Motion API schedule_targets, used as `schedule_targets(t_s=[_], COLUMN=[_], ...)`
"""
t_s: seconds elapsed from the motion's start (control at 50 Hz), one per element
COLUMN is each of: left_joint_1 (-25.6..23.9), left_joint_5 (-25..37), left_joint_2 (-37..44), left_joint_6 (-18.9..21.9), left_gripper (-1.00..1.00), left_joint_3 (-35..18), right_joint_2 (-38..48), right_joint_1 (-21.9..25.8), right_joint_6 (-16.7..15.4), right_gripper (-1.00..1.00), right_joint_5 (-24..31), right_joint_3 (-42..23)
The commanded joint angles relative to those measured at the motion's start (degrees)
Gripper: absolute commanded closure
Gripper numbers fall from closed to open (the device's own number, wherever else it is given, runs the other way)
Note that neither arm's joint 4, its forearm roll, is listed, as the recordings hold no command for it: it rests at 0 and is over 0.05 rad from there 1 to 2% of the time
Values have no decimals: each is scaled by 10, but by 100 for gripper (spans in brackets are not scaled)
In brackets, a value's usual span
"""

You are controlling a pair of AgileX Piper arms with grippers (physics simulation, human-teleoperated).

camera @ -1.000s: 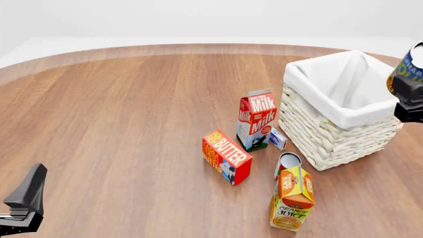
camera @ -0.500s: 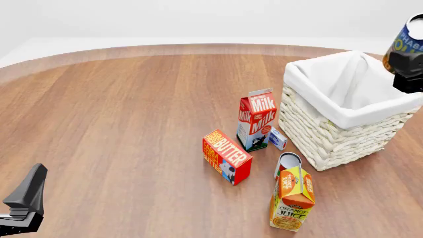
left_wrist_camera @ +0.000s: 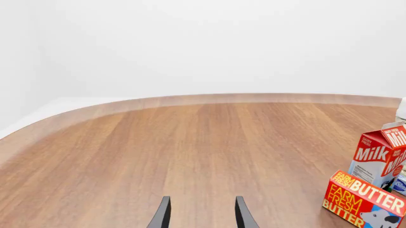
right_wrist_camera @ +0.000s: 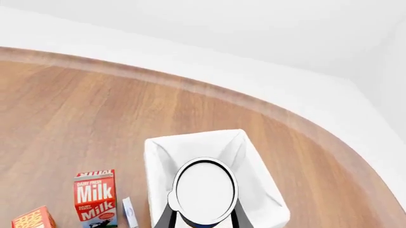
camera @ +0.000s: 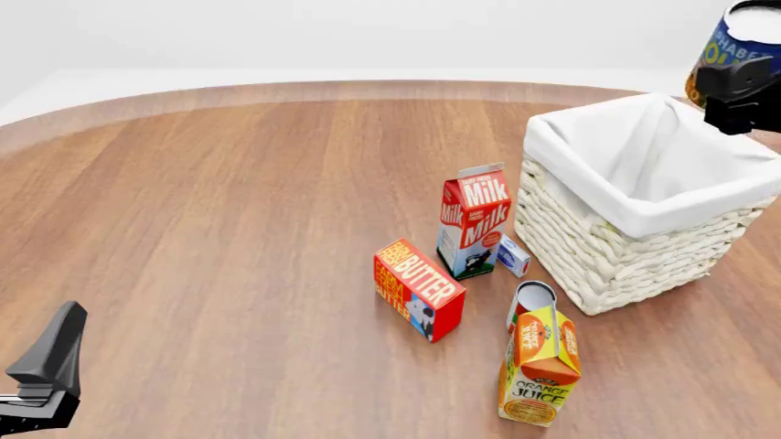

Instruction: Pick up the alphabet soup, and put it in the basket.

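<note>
The alphabet soup can (camera: 732, 50), dark blue with a yellow-orange lower part, is held in my right gripper (camera: 742, 87) high above the far right corner of the white wicker basket (camera: 610, 247). In the right wrist view its pale round top (right_wrist_camera: 205, 190) sits between the fingers, over the basket's cloth-lined opening (right_wrist_camera: 238, 147). My left gripper (left_wrist_camera: 200, 216) is open and empty, low over bare table at the front left; its body shows in the front view (camera: 49, 366).
A milk carton (camera: 474, 219) stands just left of the basket, with a small white-blue box (camera: 514, 255) beside it. A butter box (camera: 419, 288), a red-labelled can (camera: 529, 300) and an orange juice carton (camera: 540, 370) lie in front of the basket.
My right gripper has carried the soup can upward and a little left, from beside the basket's right edge to above its far right corner. The left arm has not moved.
</note>
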Motion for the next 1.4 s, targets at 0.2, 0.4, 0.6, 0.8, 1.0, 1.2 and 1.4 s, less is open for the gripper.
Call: schedule_targets(t_s=[0.2, 0.4, 0.6, 0.8, 1.0, 1.2, 1.4], left_joint_1=[0, 0, 0, 0, 0, 0, 0], left_joint_5=[0, 0, 0, 0, 0, 0, 0], left_joint_2=[0, 0, 0, 0, 0, 0, 0], left_joint_6=[0, 0, 0, 0, 0, 0, 0], left_gripper=[-100, -100, -100, -100, -100, -100, -100], left_joint_3=[0, 0, 0, 0, 0, 0, 0], right_joint_2=[58, 87, 116, 156, 178, 204, 234], right_joint_1=[-6, -14, -18, -27, -31, -36, -29], right_joint_6=[9, 7, 1, -11, -15, -18, -29], right_gripper=[100, 100, 100, 100, 100, 100, 100], right_joint_5=[5, 10, 25, 43, 54, 65, 85], right_joint_3=[-48, -66, -92, -118, -134, -153, -176])
